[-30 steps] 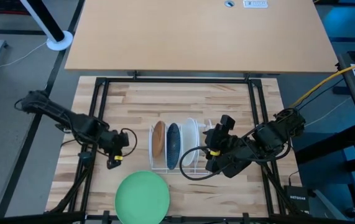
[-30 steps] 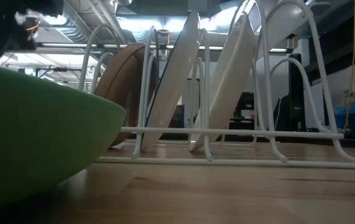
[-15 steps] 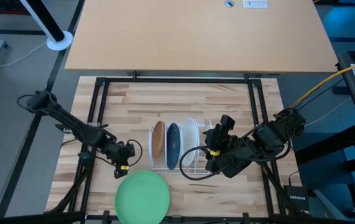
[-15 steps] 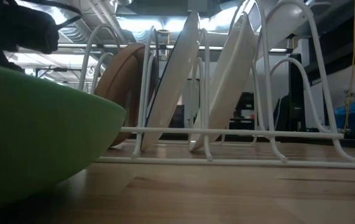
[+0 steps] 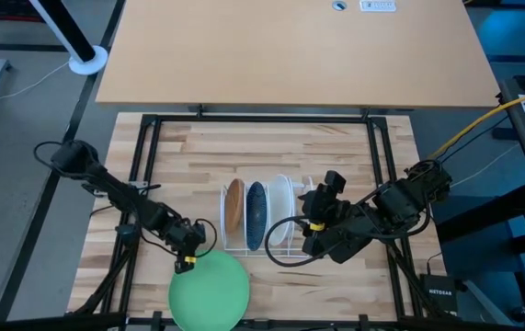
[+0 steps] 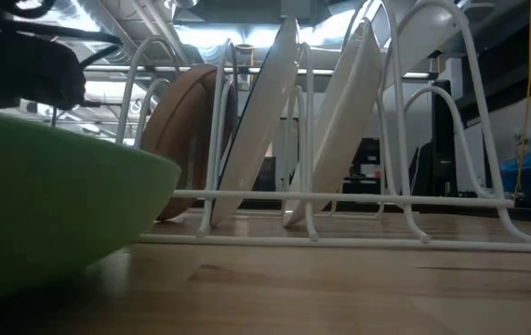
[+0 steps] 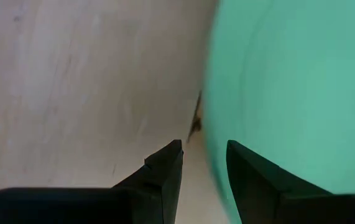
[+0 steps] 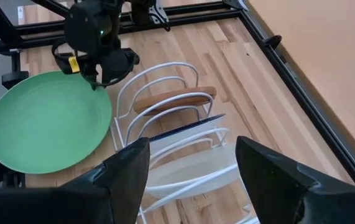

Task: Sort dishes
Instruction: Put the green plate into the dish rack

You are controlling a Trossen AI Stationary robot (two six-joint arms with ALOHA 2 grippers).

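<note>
The left gripper (image 5: 188,262) is down at the rim of the green plate (image 5: 209,291), which lies flat on the wooden counter (image 5: 198,147). In the left wrist view its two dark fingers (image 7: 165,171) stand a narrow way apart, one finger over the bare wood and the other over the plate's edge (whether they actually touch the rim cannot be told). Nothing sits between them but that edge.

Just beyond this gripper, toward the right arm, stands the white wire rack (image 5: 264,246). It holds three plates on edge: nearest the left gripper the tan-brown plate (image 5: 234,206), next to it the dark blue plate (image 5: 256,213), then the white plate (image 5: 281,204). From the low view the racked plates lean slightly in their slots, and the green plate (image 6: 51,214) fills the near side, with the left arm a dark shape above it.

The right gripper (image 5: 315,219) waits on the far side of the rack from the left one, its fingers (image 8: 127,171) spread wide and holding nothing; the rack and the green plate (image 8: 43,121) lie ahead of it.
</note>
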